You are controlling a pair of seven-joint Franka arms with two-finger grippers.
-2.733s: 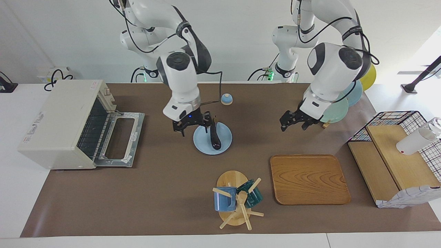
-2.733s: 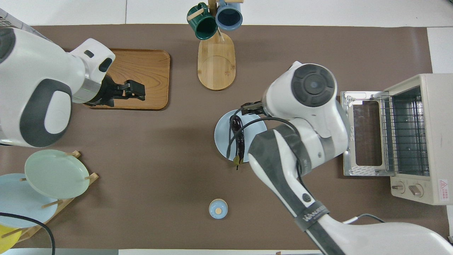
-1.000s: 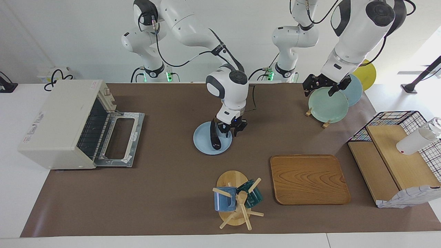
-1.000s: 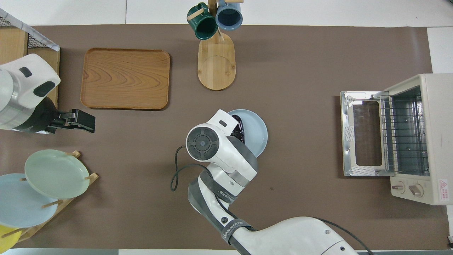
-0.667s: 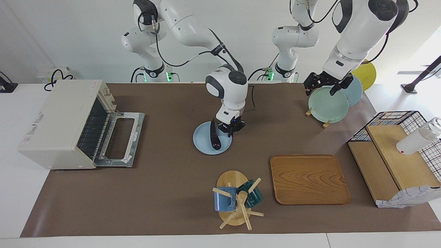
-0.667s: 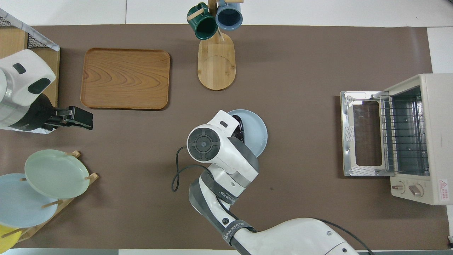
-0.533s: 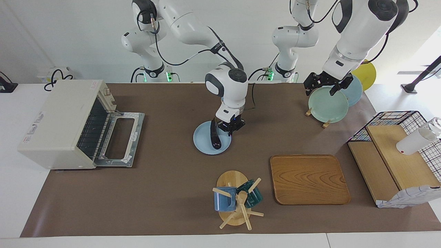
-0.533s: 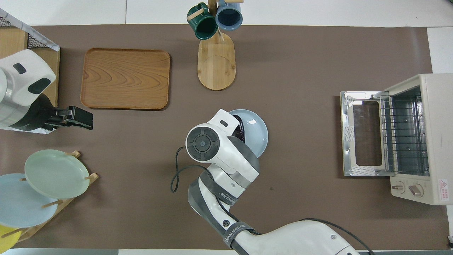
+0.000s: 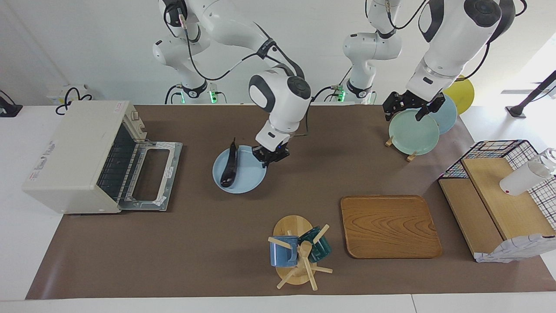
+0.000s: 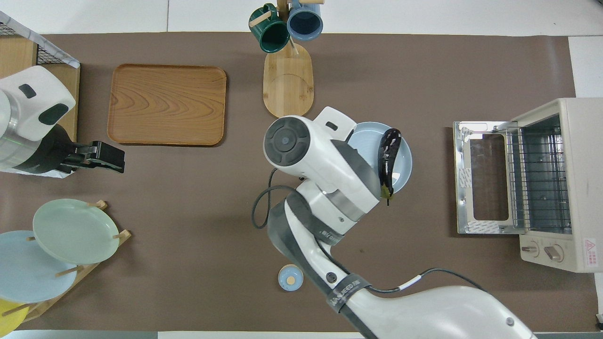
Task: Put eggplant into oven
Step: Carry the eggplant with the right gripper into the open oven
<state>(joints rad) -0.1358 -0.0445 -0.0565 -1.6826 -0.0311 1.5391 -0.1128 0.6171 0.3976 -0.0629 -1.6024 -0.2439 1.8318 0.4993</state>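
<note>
On the blue plate (image 9: 243,180), the eggplant (image 9: 229,165) is laid; its rim at three o'clock is pinched by the right gripper (image 9: 270,155). The left gripper (image 9: 407,108) is held over the green plate (image 9: 412,130); its fingers are wide open.

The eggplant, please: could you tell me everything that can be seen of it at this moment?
The eggplant is slender, glossy and dark purple-black, with a small stem cap at the end nearer the robots, which juts past the rim. It lies lengthwise on the light blue plate, along the side toward the oven, whose door is open. The right gripper is at the plate's rim toward the left arm's end of the table and does not touch the eggplant; only the plate does.
</note>
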